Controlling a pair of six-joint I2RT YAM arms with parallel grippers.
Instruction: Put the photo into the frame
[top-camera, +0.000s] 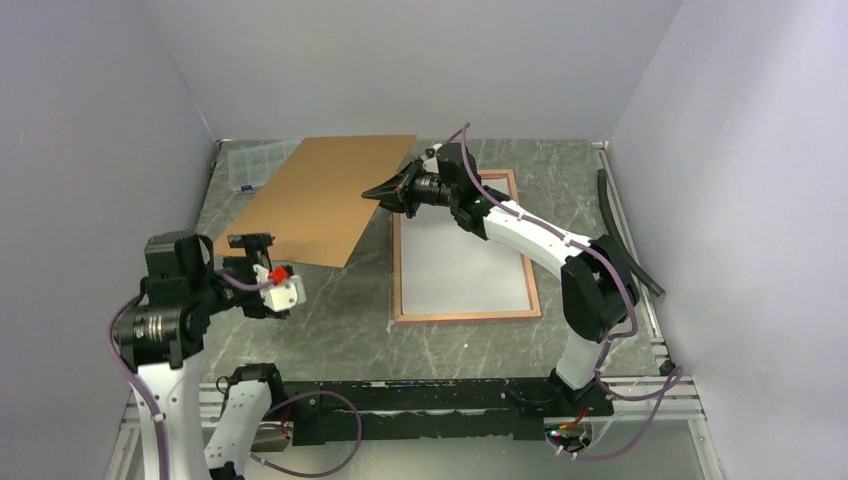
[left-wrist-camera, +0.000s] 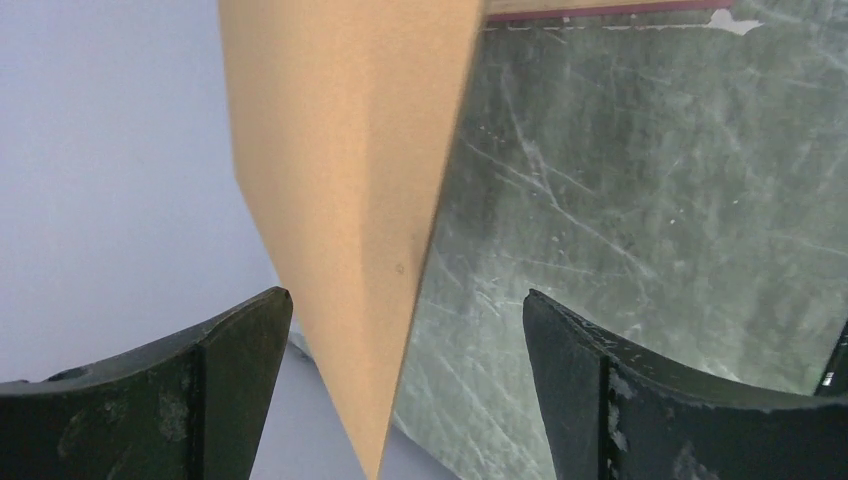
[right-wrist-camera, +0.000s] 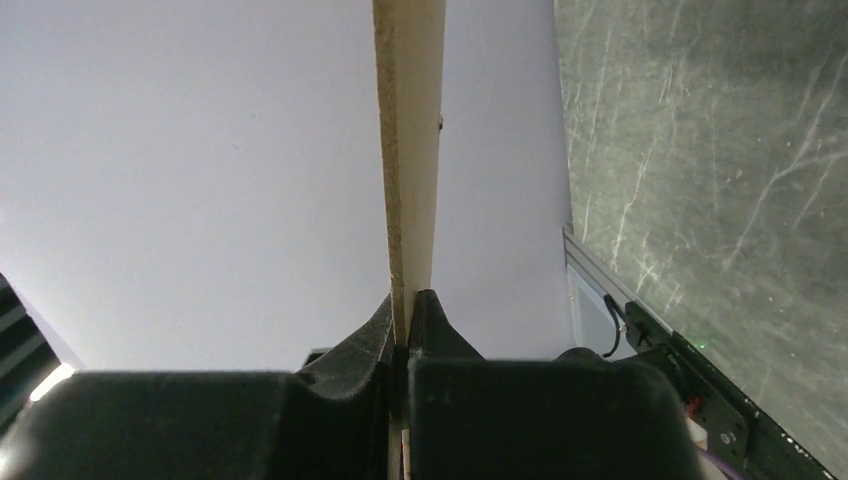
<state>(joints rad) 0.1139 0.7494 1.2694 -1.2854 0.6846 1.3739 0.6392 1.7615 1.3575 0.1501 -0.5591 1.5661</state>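
Grey bench (top-camera: 340, 310) is holding the frame (top-camera: 466, 316), the photo (top-camera: 460, 265) lying inside it. Right gripper (top-camera: 377, 192) is pinching the brown board (top-camera: 320, 195) alone, left gripper (top-camera: 252, 243) gaping open, so the board may be slipping

Bench (top-camera: 330, 310) is showing a dark grey-green stone pattern, with pale white veins running across it. Backing board (top-camera: 320, 195) is reading flat tan-brown and unpatterned; its edge is looking paler, cream, in the right wrist view. Frame (top-camera: 465, 316) is showing a thin coppery-tan border. Photo (top-camera: 460, 265) is showing plain white. Right hand (right-wrist-camera: 404, 305) is appearing black, its arm white with black joints. Left hand (left-wrist-camera: 408, 298) is appearing black, its fingers scuffed grey; a red spot (top-camera: 280, 272) is sitting on a white block (top-camera: 285, 292) beside it. Purple cables (top-camera: 300, 400) are trailing along both arms. Walls (top-camera: 400, 60) are looking pale lavender-grey.
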